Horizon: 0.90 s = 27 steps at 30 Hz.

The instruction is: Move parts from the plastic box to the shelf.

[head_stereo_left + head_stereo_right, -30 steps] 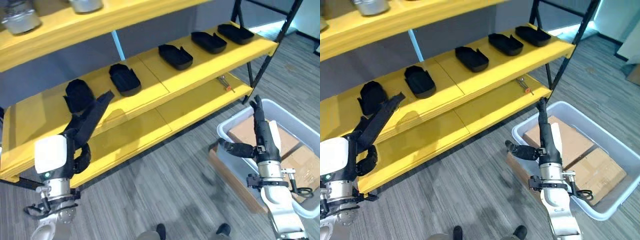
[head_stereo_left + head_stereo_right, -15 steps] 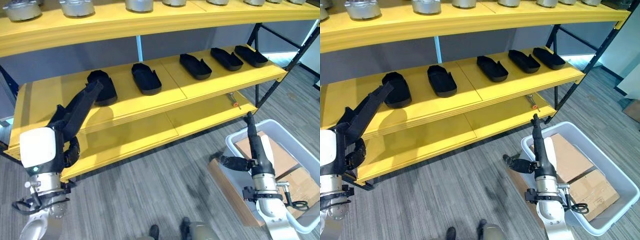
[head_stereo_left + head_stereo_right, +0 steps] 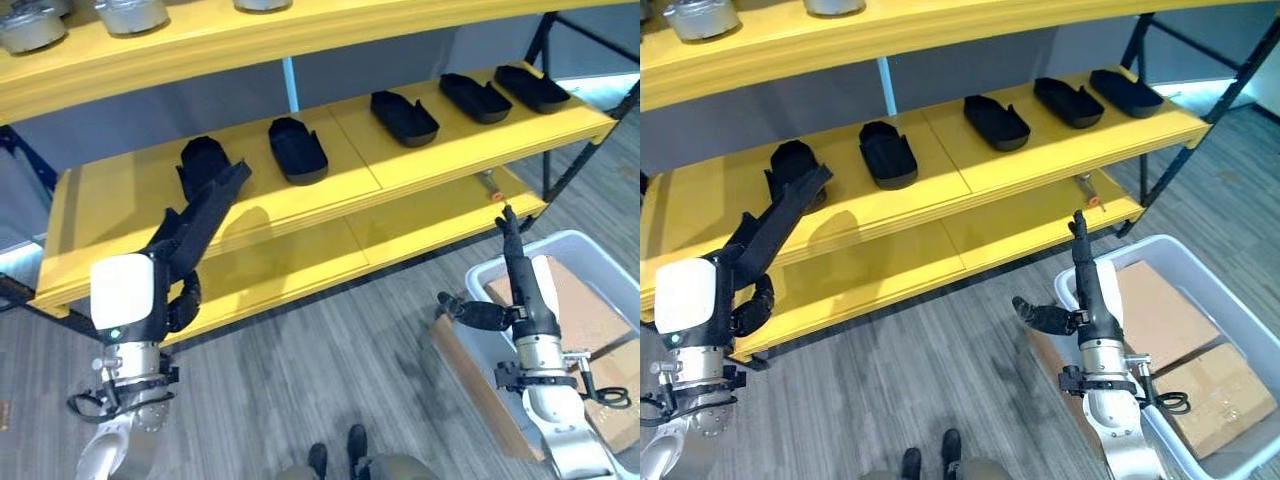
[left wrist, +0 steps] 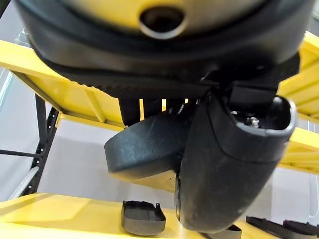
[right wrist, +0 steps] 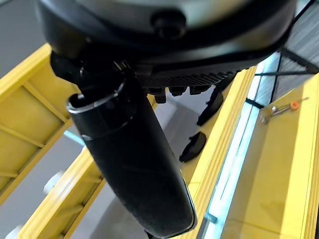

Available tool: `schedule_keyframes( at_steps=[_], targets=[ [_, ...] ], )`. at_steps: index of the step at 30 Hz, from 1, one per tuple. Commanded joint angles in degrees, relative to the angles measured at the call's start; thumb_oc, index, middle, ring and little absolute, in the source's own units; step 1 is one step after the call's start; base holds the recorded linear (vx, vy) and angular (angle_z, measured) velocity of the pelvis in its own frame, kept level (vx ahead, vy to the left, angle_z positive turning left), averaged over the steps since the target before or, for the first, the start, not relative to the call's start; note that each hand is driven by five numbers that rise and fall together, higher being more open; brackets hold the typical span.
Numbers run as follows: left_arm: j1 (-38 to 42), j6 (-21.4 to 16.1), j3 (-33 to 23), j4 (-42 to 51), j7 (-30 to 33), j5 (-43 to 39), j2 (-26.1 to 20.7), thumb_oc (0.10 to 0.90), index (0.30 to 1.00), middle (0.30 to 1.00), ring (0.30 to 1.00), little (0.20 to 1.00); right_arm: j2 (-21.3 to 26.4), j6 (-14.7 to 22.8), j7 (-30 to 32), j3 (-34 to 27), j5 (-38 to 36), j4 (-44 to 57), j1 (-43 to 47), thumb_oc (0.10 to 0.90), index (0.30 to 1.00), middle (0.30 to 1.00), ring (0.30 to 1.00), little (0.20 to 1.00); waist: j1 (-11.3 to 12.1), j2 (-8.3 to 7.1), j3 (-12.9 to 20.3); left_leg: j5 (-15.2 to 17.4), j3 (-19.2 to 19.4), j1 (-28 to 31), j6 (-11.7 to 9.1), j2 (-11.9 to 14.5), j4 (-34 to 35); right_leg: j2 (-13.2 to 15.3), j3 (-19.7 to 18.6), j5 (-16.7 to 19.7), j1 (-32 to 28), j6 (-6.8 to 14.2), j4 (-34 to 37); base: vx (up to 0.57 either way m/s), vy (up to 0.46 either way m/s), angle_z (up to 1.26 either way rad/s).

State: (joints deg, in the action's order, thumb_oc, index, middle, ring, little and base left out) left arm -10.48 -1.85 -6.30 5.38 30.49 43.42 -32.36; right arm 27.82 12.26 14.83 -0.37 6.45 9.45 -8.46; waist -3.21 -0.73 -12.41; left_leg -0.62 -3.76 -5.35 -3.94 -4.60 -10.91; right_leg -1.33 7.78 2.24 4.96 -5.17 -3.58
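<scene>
Grey plank floor [image 3: 330,370] runs under the yellow shelf [image 3: 330,190], where five black parts [image 3: 298,150] sit in a row. The plastic box [image 3: 1200,300] holds cardboard. My left hand [image 3: 205,215] holds another black part and my right hand [image 3: 515,270] is raised, fingers straight, holding nothing.

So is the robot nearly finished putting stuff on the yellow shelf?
Five black plastic tray-shaped parts already sit in a row on the yellow shelf. Right now the left hand holds another such part and the right hand is open and holds nothing. The grey plastic box shows cardboard boxes; whether parts remain there I cannot tell.
</scene>
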Motion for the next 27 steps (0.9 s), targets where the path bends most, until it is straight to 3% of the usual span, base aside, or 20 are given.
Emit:
schedule_keyframes(
  at_steps=[1, 2, 4, 5, 6, 8, 9, 11, 15, 16, 21, 27],
  targets=[
    [5.1, -0.9, -7.6, 6.4, 6.6, -0.1, -3.0, 0.400, 0.300, 0.300, 0.300, 0.300, 1.4, 6.5, 4.2, -4.3, -0.7, 6.1, 3.3, 0.900, 1.000, 1.000, 1.000, 1.000, -0.9, -2.93, 1.7, 5.2, 7.9, -0.6, 1.3, 9.9, -4.5, 3.8, -1.9, 0.0, -6.0, 7.6, 5.2, 0.05, 0.010, 0.70],
    [5.0, -0.9, -7.6, 6.5, 6.7, -0.1, -3.1, 0.400, 0.300, 0.300, 0.300, 0.300, 1.4, 6.5, 4.2, -4.3, -0.7, 6.1, 3.3, 0.900, 1.000, 1.000, 1.000, 1.000, -0.9, -2.96, 1.8, 4.9, 7.9, -0.4, 1.2, 10.0, -4.1, 3.7, -1.8, 0.0, -6.0, 7.5, 5.2, 0.05, 0.021, 0.52],
    [5.2, -0.9, -8.1, 6.3, 7.9, -1.4, -3.2, 0.400, 0.300, 0.300, 0.300, 0.300, 1.2, 6.5, 5.1, -4.3, -1.0, 5.8, 3.2, 0.900, 1.000, 1.000, 1.000, 1.000, -1.0, -3.54, 1.8, 0.1, 6.9, -0.1, 0.5, 15.7, -0.1, 4.8, -1.5, -0.8, -5.1, 7.8, 4.4, 0.00, 0.058, 0.26],
    [5.2, -0.9, -8.1, 6.3, 7.9, -1.4, -3.2, 0.400, 0.300, 0.300, 0.300, 0.300, 1.2, 6.5, 5.1, -4.3, -1.0, 5.8, 3.2, 0.900, 1.000, 1.000, 1.000, 1.000, -1.0, -3.54, 1.8, 0.1, 6.9, -0.1, 0.5, 15.7, -0.1, 4.8, -1.5, -0.8, -5.1, 7.8, 4.4, 0.05, 0.282, 0.15],
    [6.1, -0.6, -7.8, 5.4, 10.4, -4.1, -3.2, 0.400, 0.300, 0.300, 0.300, 0.300, 1.9, 6.3, 7.7, -3.2, -0.9, 4.1, 4.4, 0.900, 1.000, 1.000, 1.000, 1.000, -0.4, -2.48, 2.1, -12.8, 3.2, 1.9, -2.3, 24.8, 10.0, 5.1, -2.2, -4.2, -3.2, 8.7, 0.7, 0.05, 0.222, 0.09],
    [6.4, -0.3, -7.4, 5.5, 10.7, -4.7, -2.9, 0.400, 0.300, 0.300, 0.300, 0.300, 2.1, 6.3, 8.4, -3.3, -0.7, 3.9, 4.3, 0.900, 1.000, 1.000, 1.000, 1.000, -0.7, -1.75, 2.2, -15.1, 4.3, 2.3, -3.5, 26.2, 11.9, 5.3, -1.9, -5.0, -3.1, 9.1, -0.4, 0.08, 0.278, 0.01],
    [6.1, -0.6, -7.3, 6.2, 10.4, -3.9, -2.9, 0.400, 0.300, 0.300, 0.300, 0.300, 2.2, 6.1, 8.6, -3.5, -0.4, 4.2, 3.8, 0.900, 1.000, 1.000, 1.000, 1.000, -1.0, -0.31, 2.6, -14.2, 6.5, 4.1, -5.2, 27.1, 13.4, 5.7, -1.0, -5.9, -3.0, 9.6, -2.4, 0.14, 0.355, 0.00],
    [6.2, -0.6, -6.7, 6.5, 10.3, -3.4, -3.2, 0.400, 0.300, 0.300, 0.300, 0.300, 2.1, 6.0, 8.8, -3.6, -0.1, 4.4, 3.4, 0.900, 1.000, 1.000, 1.000, 1.000, -0.9, 0.47, 2.8, -13.6, 6.8, 5.2, -5.9, 26.9, 14.3, 5.8, -1.3, -6.2, -3.1, 9.9, -3.1, 0.11, 0.228, 0.06],
    [7.0, -0.7, -4.9, 6.3, 10.0, -3.6, -3.6, 0.400, 0.300, 0.300, 0.300, 0.300, 0.7, 4.8, 9.3, -4.1, 0.6, 4.6, 2.2, 0.900, 1.000, 1.000, 1.000, 1.000, -0.6, 0.58, 2.9, -8.1, 6.5, 6.4, -5.3, 22.9, 14.4, 9.8, -1.1, -6.3, -5.4, 11.8, -4.0, 0.14, 0.309, 0.19],
    [7.9, -0.7, -3.6, 6.0, 10.0, -3.8, -4.2, 0.400, 0.300, 0.300, 0.300, 0.300, -0.2, 4.5, 9.4, -4.2, 0.6, 4.9, 1.5, 0.900, 1.000, 1.000, 1.000, 1.000, -0.6, -0.14, 2.9, -5.9, 6.4, 6.1, -4.4, 20.6, 13.0, 12.0, -0.7, -5.7, -6.8, 12.9, -3.2, 0.14, 0.284, 0.45],
    [12.0, 0.5, -1.4, 3.6, 10.0, -3.7, -7.1, 0.400, 0.300, 0.300, 0.300, 0.300, -1.5, 3.3, 9.0, -3.7, 2.1, 5.1, 1.6, 0.900, 1.000, 1.000, 1.000, 1.000, -0.4, -2.73, 2.6, -1.6, 7.1, 3.1, -2.2, 15.1, 8.6, 17.5, 0.5, -3.1, -7.7, 16.0, -1.6, 0.08, 0.284, 0.36],
    [14.5, 3.4, -1.2, 0.3, 10.2, -1.8, -9.0, 0.400, 0.300, 0.300, 0.300, 0.300, -1.7, 2.6, 9.3, -3.0, 3.6, 4.7, 2.8, 0.900, 1.000, 1.000, 1.000, 1.000, 0.1, -4.83, 2.8, 0.1, 7.6, -0.2, -1.3, 13.7, 5.5, 19.0, 0.7, -0.7, -6.7, 17.0, 0.3, 0.03, 0.094, 0.03]
  ],
)
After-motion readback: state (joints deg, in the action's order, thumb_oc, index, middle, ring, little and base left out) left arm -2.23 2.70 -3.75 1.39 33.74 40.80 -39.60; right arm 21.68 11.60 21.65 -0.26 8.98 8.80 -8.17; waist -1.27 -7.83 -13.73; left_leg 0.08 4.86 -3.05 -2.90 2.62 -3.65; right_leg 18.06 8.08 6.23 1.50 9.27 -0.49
